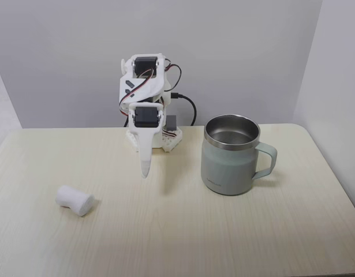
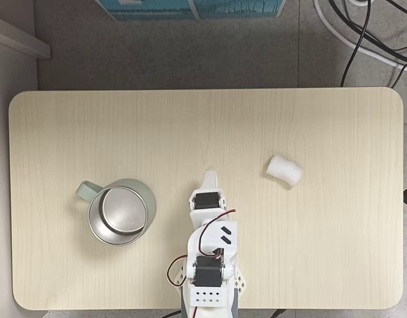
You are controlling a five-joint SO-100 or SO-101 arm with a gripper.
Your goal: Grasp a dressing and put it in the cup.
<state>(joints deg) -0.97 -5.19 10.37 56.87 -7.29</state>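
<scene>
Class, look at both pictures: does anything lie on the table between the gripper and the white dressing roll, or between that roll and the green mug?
Nothing visible blocks the gripper from the dressing; only bare table lies between them. Between the dressing and the cup, though, stands the arm itself, folded near its base.

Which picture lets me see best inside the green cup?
The fixed view from above: it looks straight down into the cup, showing its whole steel bottom with nothing inside. The other fixed view, from the side, shows the cup, its handle and just part of the inside wall.
</scene>
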